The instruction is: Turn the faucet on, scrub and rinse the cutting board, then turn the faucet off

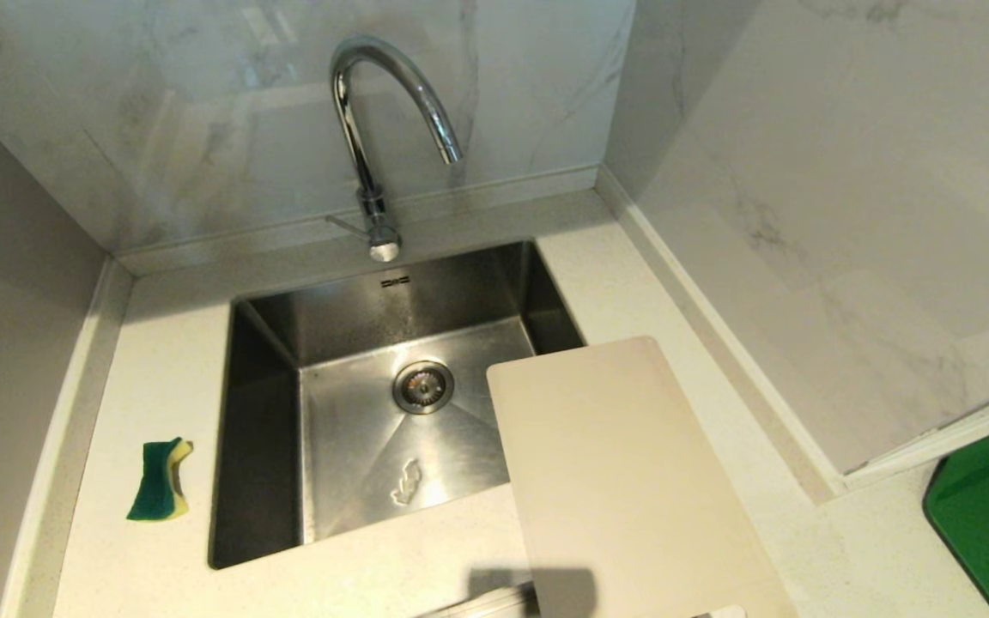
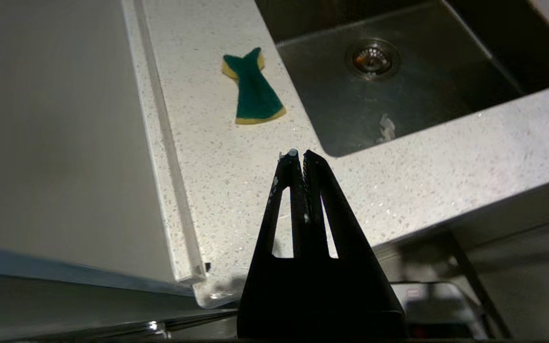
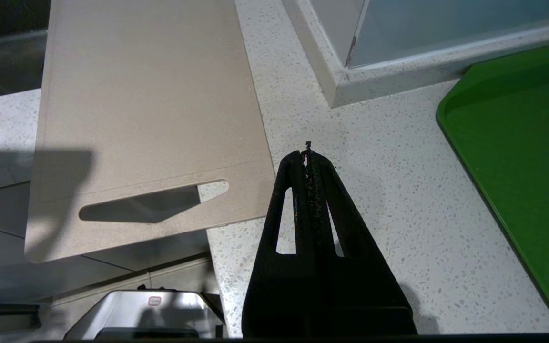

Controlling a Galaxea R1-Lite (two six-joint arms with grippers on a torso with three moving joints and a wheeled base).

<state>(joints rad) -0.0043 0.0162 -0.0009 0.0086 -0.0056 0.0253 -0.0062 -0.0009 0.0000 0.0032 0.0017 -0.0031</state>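
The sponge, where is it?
In the head view, the green-and-yellow sponge lies on the counter left of the sink, apart from its rim.

Head camera high above sink (image 1: 271,343); wrist cameras low, near counter (image 2: 236,181).

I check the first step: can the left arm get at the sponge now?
Probably yes. The sponge lies alone on the counter beside the sink, and nothing stands between it and the shut left tool, which must open first.

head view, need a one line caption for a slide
Chrome faucet off above an empty steel sink, sponge on its left, cutting board overhanging its right corner.
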